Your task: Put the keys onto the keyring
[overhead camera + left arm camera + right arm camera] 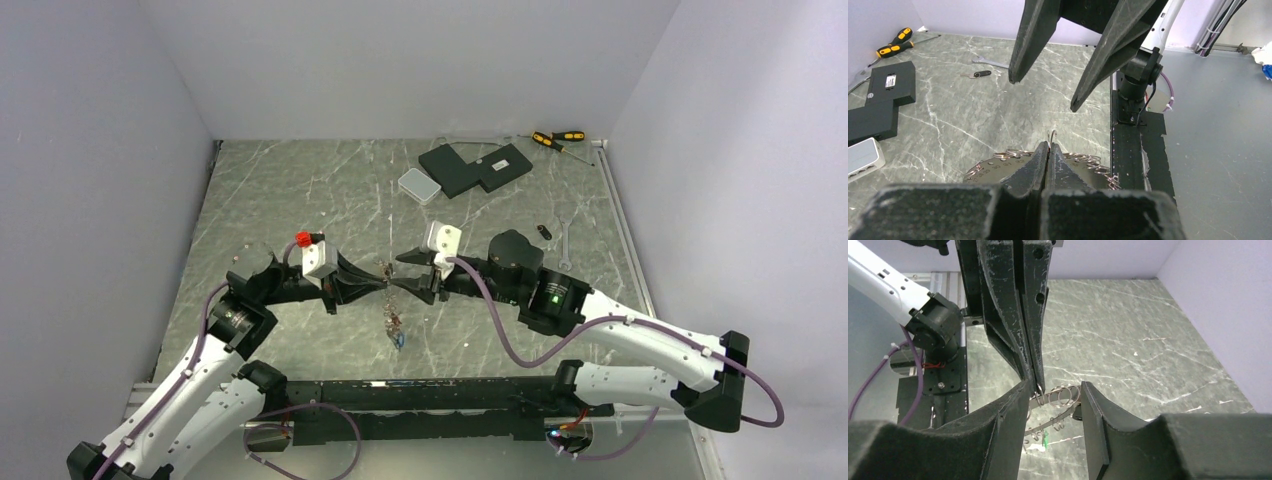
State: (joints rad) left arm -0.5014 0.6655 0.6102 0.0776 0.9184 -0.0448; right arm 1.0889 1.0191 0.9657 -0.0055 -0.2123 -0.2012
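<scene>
The keyring (990, 169) (390, 303), a flat silver disc with numbers and small split rings round its rim, hangs above the table between both grippers. My left gripper (1049, 146) is shut on one small split ring at the disc's upper rim; it also shows in the top view (380, 286). My right gripper (1055, 389) is open, its fingers above and just short of the rim (1064, 401) without touching it, and faces the left one (402, 277). A green-tagged key (1045, 439) dangles from the lower rim, among others (397, 338). A loose dark-headed key (541, 232) lies on the table to the right.
A silver wrench (566, 245) lies by the loose key. A black box (475, 165), a white box (418, 184) and two screwdrivers (558, 138) are at the back. Walls stand left, right and behind. The black mounting rail (430, 395) runs along the near edge.
</scene>
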